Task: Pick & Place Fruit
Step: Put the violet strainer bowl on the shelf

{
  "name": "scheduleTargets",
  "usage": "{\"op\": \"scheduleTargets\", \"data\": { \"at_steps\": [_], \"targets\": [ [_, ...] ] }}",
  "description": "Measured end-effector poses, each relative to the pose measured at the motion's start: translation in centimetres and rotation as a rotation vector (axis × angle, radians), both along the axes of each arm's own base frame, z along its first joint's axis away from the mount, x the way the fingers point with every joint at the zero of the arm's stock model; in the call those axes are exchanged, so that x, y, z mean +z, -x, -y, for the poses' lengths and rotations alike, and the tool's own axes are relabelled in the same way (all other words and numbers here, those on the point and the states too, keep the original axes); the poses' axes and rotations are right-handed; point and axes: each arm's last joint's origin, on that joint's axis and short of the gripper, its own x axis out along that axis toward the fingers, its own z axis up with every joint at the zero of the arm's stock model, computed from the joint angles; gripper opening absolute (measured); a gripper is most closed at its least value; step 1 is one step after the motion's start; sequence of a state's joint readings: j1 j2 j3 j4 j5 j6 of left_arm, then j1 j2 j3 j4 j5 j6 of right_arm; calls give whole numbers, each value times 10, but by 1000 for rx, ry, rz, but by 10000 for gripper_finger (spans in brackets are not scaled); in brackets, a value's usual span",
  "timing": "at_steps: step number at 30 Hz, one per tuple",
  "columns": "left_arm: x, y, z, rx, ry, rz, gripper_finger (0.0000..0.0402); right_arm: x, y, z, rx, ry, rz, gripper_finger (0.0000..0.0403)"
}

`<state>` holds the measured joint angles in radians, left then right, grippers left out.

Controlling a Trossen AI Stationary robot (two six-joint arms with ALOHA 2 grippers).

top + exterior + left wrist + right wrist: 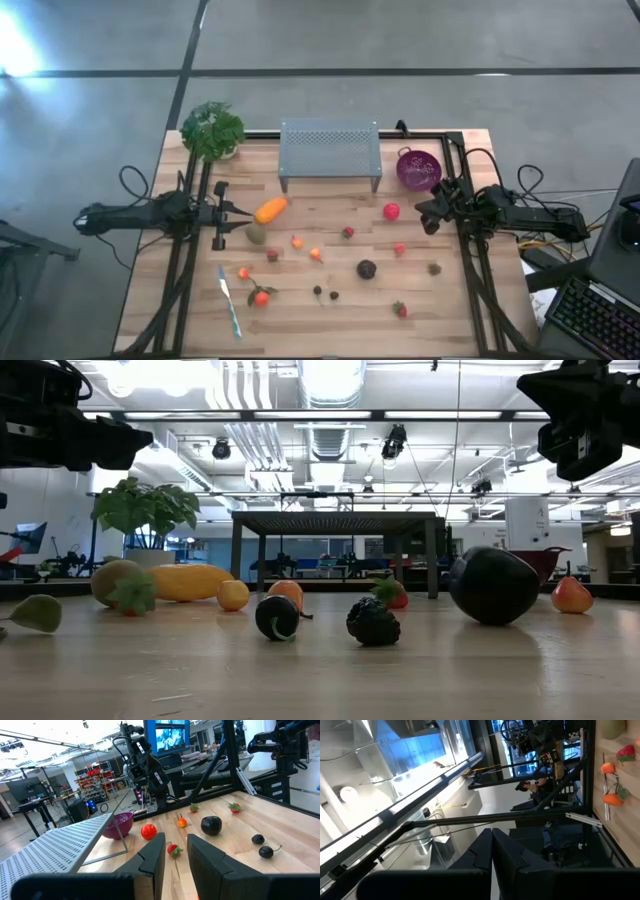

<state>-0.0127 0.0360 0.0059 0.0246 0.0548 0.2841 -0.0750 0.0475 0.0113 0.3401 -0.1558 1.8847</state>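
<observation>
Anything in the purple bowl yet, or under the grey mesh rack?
The purple bowl looks empty from above; no fruit in it. The mesh rack hides the table beneath from above, but the low view shows nothing under its top. Fruit lies in front.

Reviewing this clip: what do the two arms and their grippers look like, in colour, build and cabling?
Both arms are black and slender, with blocky joints. The left gripper and right gripper each carry two dark, flat, angular fingers. Black cables loop out beside each arm's base, along the table's side edges. No markings are legible.
</observation>
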Motion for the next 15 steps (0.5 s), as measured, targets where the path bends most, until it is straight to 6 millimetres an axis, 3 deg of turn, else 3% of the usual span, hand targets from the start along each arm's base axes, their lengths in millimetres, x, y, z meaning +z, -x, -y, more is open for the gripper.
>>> {"op": "scheduleTargets", "data": {
  "at_steps": [6,9,11,15],
  "targets": [
    [0,0,0,0,0,0,87,0,0,0,-1,0,0,8],
    [0,0,0,0,0,0,87,-2,-1,2,-88,68,-14,8],
    [0,0,0,0,0,0,87,-6,-2,5,-262,322,-66,8],
    [0,0,0,0,0,0,87,-8,3,19,-887,965,-353,8]
  ]
}}
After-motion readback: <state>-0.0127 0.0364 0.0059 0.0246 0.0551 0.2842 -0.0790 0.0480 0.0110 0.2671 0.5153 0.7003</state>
